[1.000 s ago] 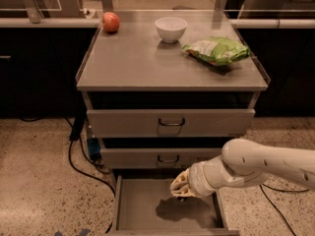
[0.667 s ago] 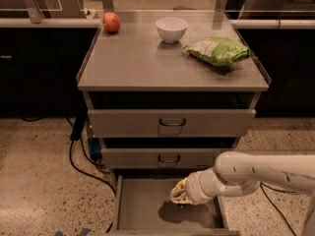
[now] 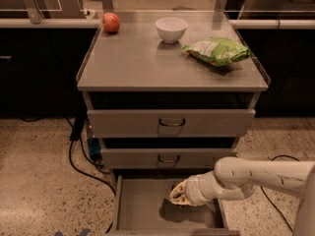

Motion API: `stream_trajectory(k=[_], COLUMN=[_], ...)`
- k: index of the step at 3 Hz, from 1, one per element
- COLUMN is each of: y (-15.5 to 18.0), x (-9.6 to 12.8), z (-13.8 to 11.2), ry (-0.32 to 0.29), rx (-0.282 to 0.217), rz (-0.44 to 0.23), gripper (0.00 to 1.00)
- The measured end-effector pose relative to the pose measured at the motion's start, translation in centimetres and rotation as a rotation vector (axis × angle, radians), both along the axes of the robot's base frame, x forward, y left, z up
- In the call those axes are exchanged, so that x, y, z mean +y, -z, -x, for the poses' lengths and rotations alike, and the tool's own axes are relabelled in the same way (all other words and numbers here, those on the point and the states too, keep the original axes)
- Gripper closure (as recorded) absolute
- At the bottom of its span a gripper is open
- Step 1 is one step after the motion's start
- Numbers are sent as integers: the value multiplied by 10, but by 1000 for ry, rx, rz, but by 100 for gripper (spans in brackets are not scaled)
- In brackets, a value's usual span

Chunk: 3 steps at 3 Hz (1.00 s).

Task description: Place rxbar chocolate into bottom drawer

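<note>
Down inside the open bottom drawer (image 3: 133, 215), my pincer (image 3: 178, 196) hangs low over the grey floor, in the drawer's right half. The pale arm (image 3: 256, 178) reaches in to it from the right. The pincer is shut, but I cannot tell whether it has hold of anything. A small dark shape sits right against the pincer's far edge. I take it for the rxbar chocolate (image 3: 176, 185), though I cannot make out whether it is held or lying on the drawer floor. Just above the pincer are the two upper drawers (image 3: 171, 123). Higher still, on the worktop (image 3: 138, 63), a green and white bag (image 3: 216, 50) lies up and to the pincer's right. A white bowl (image 3: 171, 29) stands almost straight above it, and a red apple (image 3: 111, 22) is up to its left.
</note>
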State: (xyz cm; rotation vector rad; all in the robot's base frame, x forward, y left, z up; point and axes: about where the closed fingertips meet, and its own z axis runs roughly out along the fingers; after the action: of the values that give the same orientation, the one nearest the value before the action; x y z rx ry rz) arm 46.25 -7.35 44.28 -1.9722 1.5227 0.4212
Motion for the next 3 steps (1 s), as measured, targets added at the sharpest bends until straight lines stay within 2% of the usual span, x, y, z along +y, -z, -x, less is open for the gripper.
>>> stream_trajectory(k=[1, 2, 3], y=[58, 122, 179], x=[13, 23, 23], z=[-14, -22, -22], ry=[-50, -105, -110], rx=[-1, 27, 67], rz=[-20, -13, 10], gripper=[100, 100, 100])
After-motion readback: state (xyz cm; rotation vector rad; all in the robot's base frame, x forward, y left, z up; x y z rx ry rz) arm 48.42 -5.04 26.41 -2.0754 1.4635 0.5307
